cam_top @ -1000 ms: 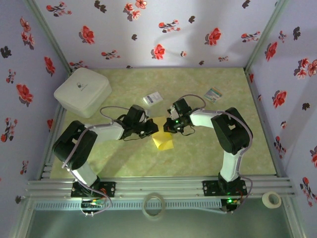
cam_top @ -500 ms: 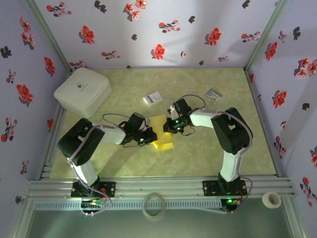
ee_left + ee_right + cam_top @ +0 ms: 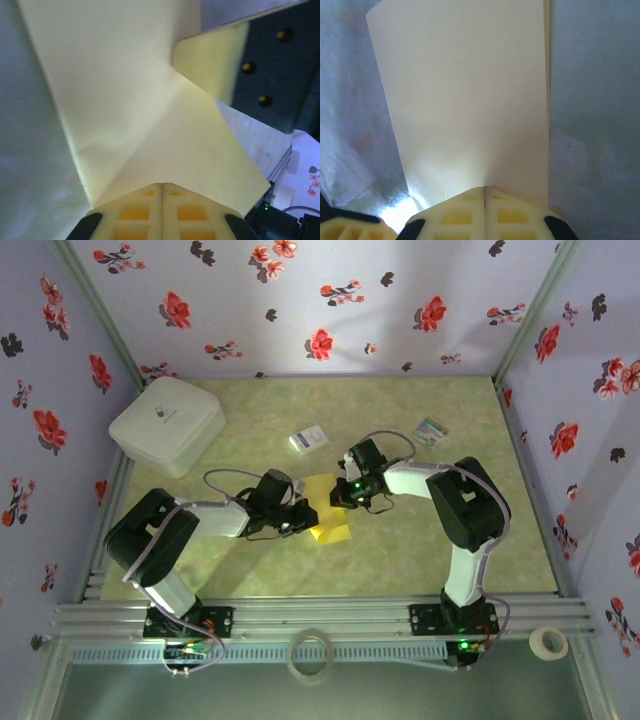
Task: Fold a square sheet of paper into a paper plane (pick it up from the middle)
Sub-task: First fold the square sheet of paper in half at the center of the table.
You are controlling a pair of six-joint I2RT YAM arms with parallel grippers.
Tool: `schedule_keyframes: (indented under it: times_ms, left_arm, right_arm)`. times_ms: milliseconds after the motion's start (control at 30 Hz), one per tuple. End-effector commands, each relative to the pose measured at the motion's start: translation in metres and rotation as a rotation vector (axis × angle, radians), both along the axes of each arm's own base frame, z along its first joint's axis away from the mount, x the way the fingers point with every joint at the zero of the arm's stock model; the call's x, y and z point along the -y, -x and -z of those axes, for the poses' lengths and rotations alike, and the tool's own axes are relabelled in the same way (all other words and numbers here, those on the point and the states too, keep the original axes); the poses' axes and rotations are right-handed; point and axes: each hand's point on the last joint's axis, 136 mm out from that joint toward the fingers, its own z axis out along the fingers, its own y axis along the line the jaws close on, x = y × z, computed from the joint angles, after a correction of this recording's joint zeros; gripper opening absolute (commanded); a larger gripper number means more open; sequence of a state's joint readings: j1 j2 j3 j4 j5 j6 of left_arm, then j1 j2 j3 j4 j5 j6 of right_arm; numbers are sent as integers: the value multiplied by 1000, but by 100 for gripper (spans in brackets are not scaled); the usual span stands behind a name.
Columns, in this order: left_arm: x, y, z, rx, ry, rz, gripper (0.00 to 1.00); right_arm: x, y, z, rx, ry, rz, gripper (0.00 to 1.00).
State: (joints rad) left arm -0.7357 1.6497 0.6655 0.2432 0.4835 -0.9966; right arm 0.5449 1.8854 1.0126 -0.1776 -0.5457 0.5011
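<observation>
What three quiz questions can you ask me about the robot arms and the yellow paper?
1. True or false: the left gripper and the right gripper are both shut on the yellow paper sheet.
2. What sits at the far left of the table? A) a white box B) a red cup C) a green bowl
3. How many small cards lie beyond the paper, away from the arm bases?
Key: 1 true. 2 A. 3 two: the white card with blue print and the striped card.
</observation>
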Motion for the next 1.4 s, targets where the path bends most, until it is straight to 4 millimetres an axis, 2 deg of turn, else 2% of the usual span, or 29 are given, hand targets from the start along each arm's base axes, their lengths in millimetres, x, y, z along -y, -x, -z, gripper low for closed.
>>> schedule_keyframes:
  times_ms: [0, 333, 567, 1000, 1367]
  left_arm:
    - [15, -3, -16, 0, 65, 5, 0]
    - [4, 13, 28, -84, 21, -8, 0]
    - [-15, 33, 46, -118, -43, 9, 0]
    - [-19, 64, 38, -49, -159, 167, 0]
    - [-15, 72, 27, 43, -301, 277, 0]
  right_arm:
    - [48, 32, 52, -138, 237, 58, 0]
    - [48, 33, 52, -139, 238, 58, 0]
    - [49, 33, 52, -140, 241, 59, 0]
    - [51, 31, 52, -138, 243, 65, 0]
    - [51, 32, 50, -136, 236, 65, 0]
